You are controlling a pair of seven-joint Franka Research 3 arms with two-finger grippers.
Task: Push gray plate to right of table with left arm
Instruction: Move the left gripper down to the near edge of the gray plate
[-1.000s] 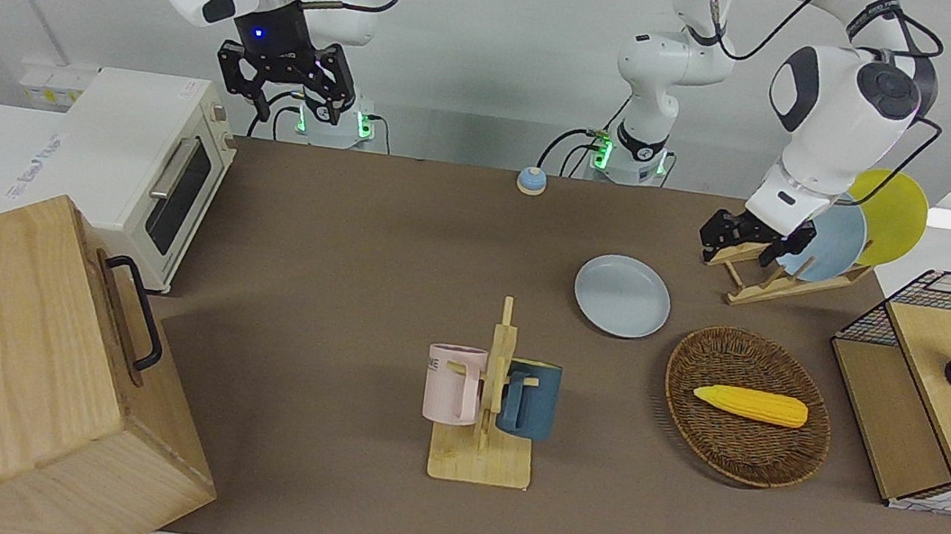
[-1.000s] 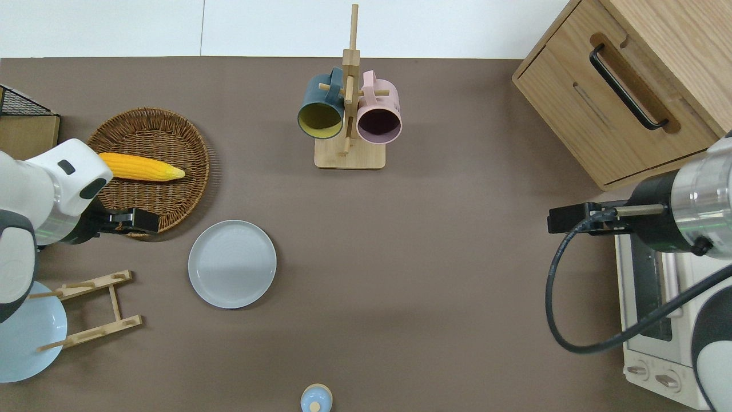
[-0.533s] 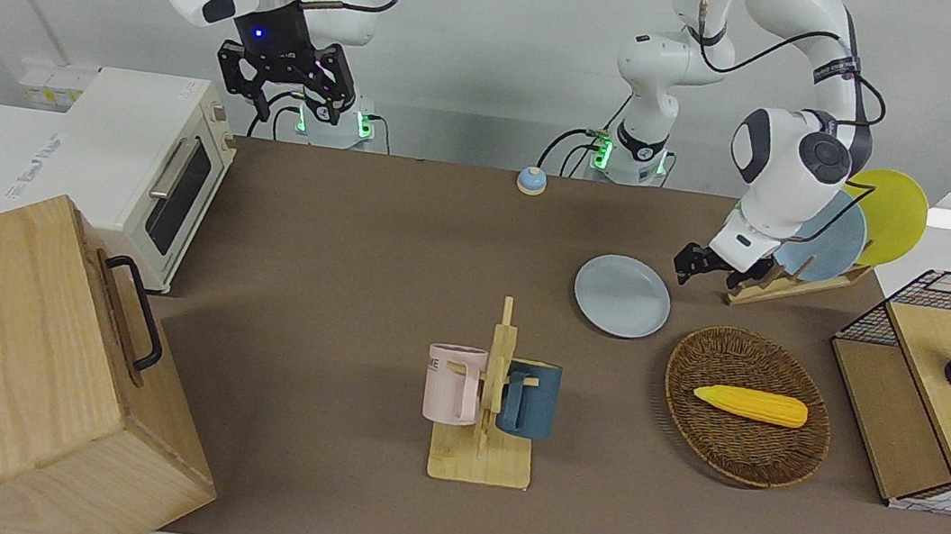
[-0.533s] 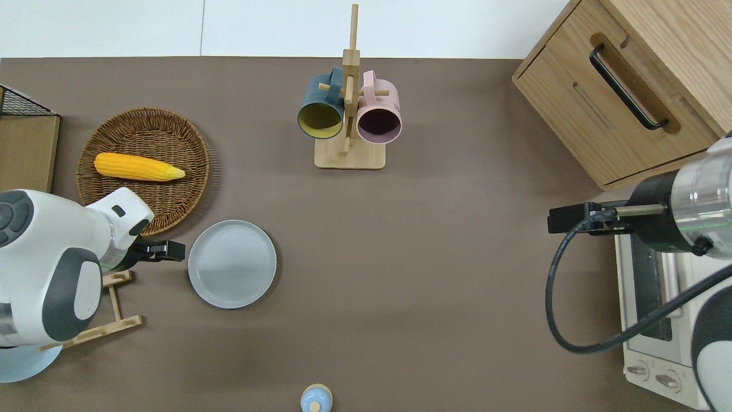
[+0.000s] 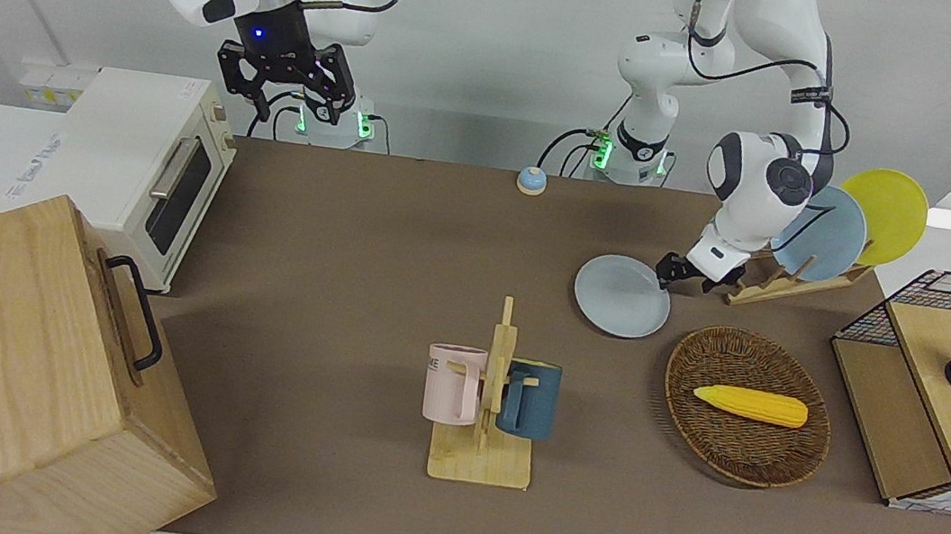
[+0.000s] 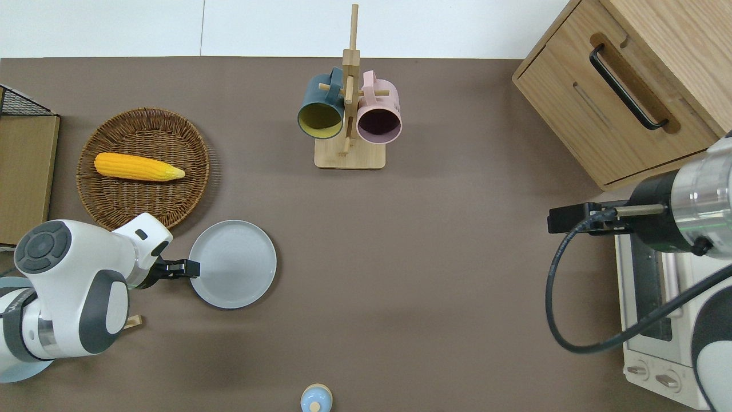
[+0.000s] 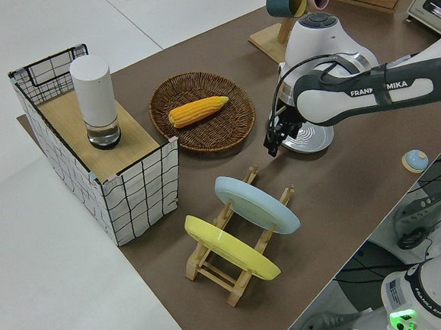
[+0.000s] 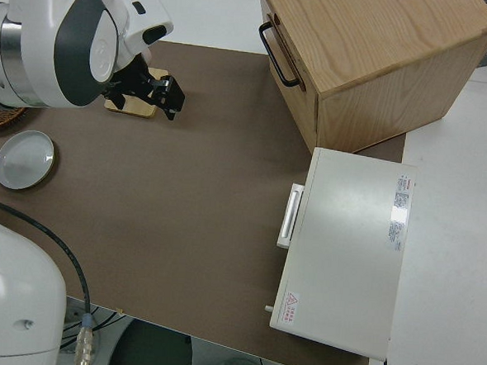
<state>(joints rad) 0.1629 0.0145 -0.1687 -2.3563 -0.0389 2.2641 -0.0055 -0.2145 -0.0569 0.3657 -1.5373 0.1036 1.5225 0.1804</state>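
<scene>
The gray plate (image 6: 233, 264) lies flat on the brown table (image 6: 434, 274), beside the wicker basket and nearer to the robots. It also shows in the front view (image 5: 622, 296) and the left side view (image 7: 308, 138). My left gripper (image 6: 189, 268) is low at the plate's rim on the side toward the left arm's end of the table, fingers wide apart and holding nothing. It also shows in the front view (image 5: 668, 269) and the left side view (image 7: 272, 143). My right gripper (image 5: 285, 85) is parked and open.
A wicker basket (image 6: 123, 197) holds a corn cob (image 6: 137, 166). A plate rack (image 5: 787, 283) carries a sky-blue plate (image 5: 822, 234) and a yellow plate (image 5: 886, 213). A mug rack (image 6: 349, 114), wooden box (image 6: 629, 86), toaster oven (image 5: 152, 164) and small blue bell (image 6: 315, 399) stand around.
My left arm has swung from over the basket's edge down toward the gray plate, and its gripper now sits at the plate's rim. The plate has not moved. The right arm is still.
</scene>
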